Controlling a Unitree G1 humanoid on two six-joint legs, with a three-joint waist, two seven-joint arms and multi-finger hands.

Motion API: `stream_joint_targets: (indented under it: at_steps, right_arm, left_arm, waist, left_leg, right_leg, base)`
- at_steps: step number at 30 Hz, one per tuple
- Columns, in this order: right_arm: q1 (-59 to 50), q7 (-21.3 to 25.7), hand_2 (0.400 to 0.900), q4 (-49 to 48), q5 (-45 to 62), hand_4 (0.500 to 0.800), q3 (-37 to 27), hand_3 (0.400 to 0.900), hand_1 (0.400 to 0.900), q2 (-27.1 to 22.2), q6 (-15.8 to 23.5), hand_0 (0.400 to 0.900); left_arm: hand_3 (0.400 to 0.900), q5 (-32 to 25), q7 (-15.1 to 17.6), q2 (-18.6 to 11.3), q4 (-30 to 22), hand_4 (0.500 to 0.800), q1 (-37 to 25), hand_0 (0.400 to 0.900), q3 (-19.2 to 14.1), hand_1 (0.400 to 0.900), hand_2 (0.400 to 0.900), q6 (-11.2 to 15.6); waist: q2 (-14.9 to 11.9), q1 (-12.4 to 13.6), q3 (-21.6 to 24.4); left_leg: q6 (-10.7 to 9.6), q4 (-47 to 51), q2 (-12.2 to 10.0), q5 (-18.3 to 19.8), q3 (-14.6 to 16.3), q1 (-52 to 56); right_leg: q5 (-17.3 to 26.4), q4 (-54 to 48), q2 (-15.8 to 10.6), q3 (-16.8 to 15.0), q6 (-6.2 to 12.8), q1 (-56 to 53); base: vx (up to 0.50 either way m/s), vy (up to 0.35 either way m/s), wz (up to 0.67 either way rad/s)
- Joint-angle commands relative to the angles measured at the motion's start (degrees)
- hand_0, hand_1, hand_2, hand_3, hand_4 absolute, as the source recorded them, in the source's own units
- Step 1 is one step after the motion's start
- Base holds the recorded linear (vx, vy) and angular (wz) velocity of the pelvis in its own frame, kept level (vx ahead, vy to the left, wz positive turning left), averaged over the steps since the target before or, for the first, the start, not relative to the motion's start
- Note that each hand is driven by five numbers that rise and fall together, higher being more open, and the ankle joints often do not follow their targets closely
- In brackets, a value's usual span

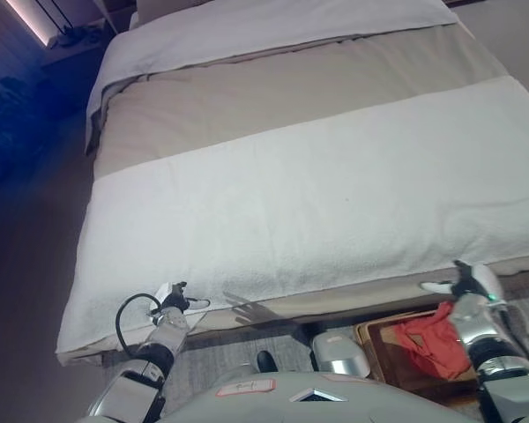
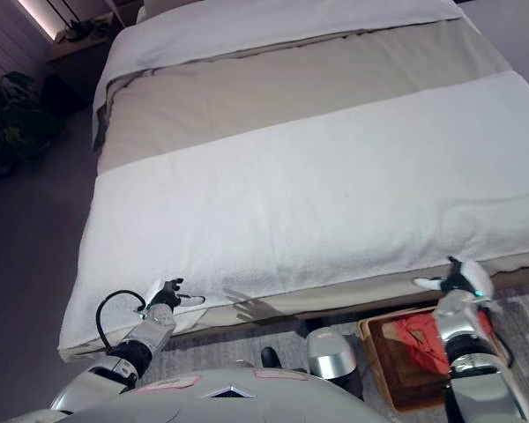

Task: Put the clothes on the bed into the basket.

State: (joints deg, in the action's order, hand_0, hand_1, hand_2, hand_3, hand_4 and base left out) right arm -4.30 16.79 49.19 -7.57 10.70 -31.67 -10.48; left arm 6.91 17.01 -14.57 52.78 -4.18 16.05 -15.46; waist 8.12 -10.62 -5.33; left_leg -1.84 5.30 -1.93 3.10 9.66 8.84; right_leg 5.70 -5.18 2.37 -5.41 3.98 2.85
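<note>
A red garment lies inside the brown basket on the floor at the foot of the bed, lower right. No loose clothes show on the bed; it bears a white blanket, a beige sheet and white bedding at the head. My right hand is just above the basket by the bed's front edge, fingers relaxed and empty. My left hand is at the bed's lower left edge, fingers spread and empty.
A dark plant stands on the floor left of the bed. A bedside stand with small items is at the far left by the bed's head. Grey carpet surrounds the bed.
</note>
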Motion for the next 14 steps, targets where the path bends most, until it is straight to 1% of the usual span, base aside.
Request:
stream_joint_targets:
  at_steps: [1,5,6,10,14]
  right_arm:
    - [-2.1,0.9,0.900,-0.7,-1.8,0.800,1.0,0.900,0.900,0.4,2.8,0.900]
    - [-1.8,-1.3,0.900,2.5,2.1,0.800,3.6,0.900,0.900,6.3,3.8,0.900]
    - [-1.8,-1.3,0.900,2.6,2.1,0.800,3.6,0.900,0.900,6.3,3.8,0.900]
    - [-2.4,-2.2,0.900,7.5,0.8,0.800,6.7,0.900,0.900,9.3,3.6,0.900]
    - [-2.3,-2.0,0.900,11.2,-0.2,0.800,7.0,0.900,0.900,10.2,3.0,0.900]
  left_arm:
    - [0.900,2.2,2.4,-2.8,0.8,0.800,-0.5,0.900,-1.2,0.900,0.900,0.5]
    - [0.900,2.3,2.1,-2.0,2.0,0.800,0.1,0.900,-0.8,0.900,0.900,0.7]
    - [0.900,2.3,2.1,-2.0,2.0,0.800,0.1,0.900,-0.8,0.900,0.900,0.7]
    - [0.900,2.0,2.0,-1.5,3.0,0.800,-0.4,0.900,-0.2,0.900,0.900,0.9]
    - [0.900,1.7,2.2,-1.5,3.7,0.800,-1.0,0.900,0.0,0.900,0.900,0.9]
  waist:
    - [-2.4,1.3,1.9]
    - [-3.6,2.4,2.0]
    - [-3.7,2.4,2.0]
    - [-4.6,3.2,2.1]
    - [-5.3,3.5,2.1]
  left_leg:
    - [0.6,-0.3,1.7,2.3,-0.2,1.7]
    - [0.6,-0.3,1.7,2.1,-0.7,2.0]
    - [0.6,-0.3,1.7,2.1,-0.7,2.0]
    - [0.7,-0.3,1.7,2.2,-1.3,2.2]
    - [0.8,-0.3,1.7,2.2,-1.5,2.4]
  right_leg:
    - [-1.5,0.2,-0.8,-0.5,1.28,-1.5]
    - [-1.5,0.2,-0.8,0.2,1.10,-1.9]
    - [-1.5,0.2,-0.8,0.3,1.10,-1.9]
    - [-1.6,0.2,-0.9,0.6,1.00,-2.2]
    - [-1.5,0.2,-0.9,0.9,0.96,-2.4]
  base:
    - [-0.03,0.013,0.08]
    - [-0.03,0.021,0.09]
    - [-0.03,0.030,0.06]
    - [-0.02,0.022,0.06]
    - [0.00,0.012,0.02]
